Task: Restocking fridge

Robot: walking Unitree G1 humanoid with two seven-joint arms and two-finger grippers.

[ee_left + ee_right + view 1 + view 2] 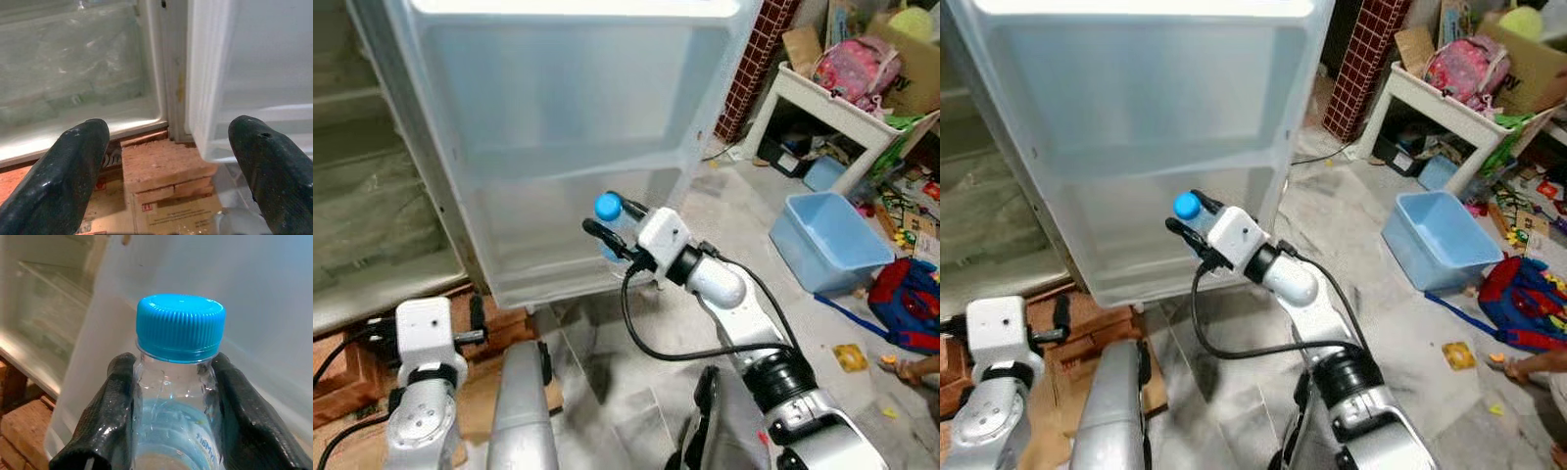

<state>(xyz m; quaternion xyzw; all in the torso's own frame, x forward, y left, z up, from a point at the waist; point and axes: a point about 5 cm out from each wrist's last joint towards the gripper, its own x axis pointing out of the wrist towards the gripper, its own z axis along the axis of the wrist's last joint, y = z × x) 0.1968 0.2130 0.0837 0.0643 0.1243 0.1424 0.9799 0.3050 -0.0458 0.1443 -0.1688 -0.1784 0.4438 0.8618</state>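
Bottle at the fridge door, not yet shelved

Right gripper point(610, 233) clamps the water bottle point(178, 396) at twelve o'clock before the open fridge door point(558, 117); left gripper point(166, 166) hangs spread, empty, at eight.

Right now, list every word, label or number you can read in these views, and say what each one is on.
None can be read in full.
Bottle in the right gripper: white label lettering, cut off and blurred.
Cardboard under the bricks: small red mark and print, too small to read.

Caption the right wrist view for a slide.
Right end effector grips a blue-capped water bottle before the open fridge door.
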